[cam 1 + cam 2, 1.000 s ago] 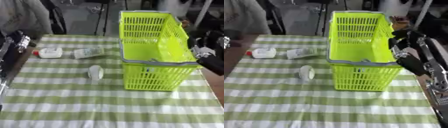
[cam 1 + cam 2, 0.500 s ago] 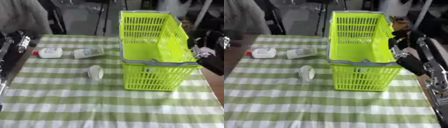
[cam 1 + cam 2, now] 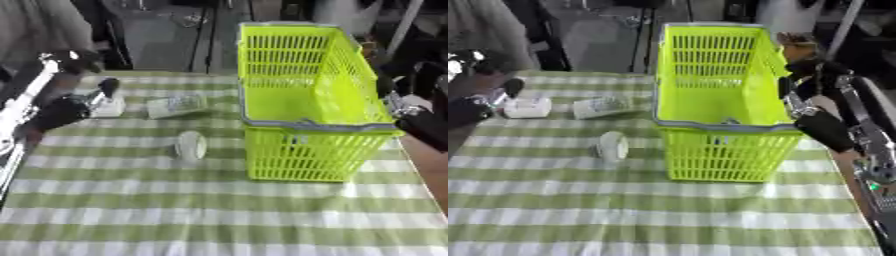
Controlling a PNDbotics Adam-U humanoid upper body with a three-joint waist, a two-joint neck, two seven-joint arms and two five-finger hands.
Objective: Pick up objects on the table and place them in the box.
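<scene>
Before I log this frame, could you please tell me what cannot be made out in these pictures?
- Left hand: blurred in both views; whether it touches the white bottle is unclear.
- Right hand: beside the yellow basket; its pose is unreadable, and the left eye view's right edge cuts it off.
- Clear bottle: label too blurred to read.
- Round white thing: unidentifiable.

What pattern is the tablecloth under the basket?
Green and white stripes on the tablecloth, crossing into a check; clearest in the left eye view, in front of the yellow-green basket.
</scene>
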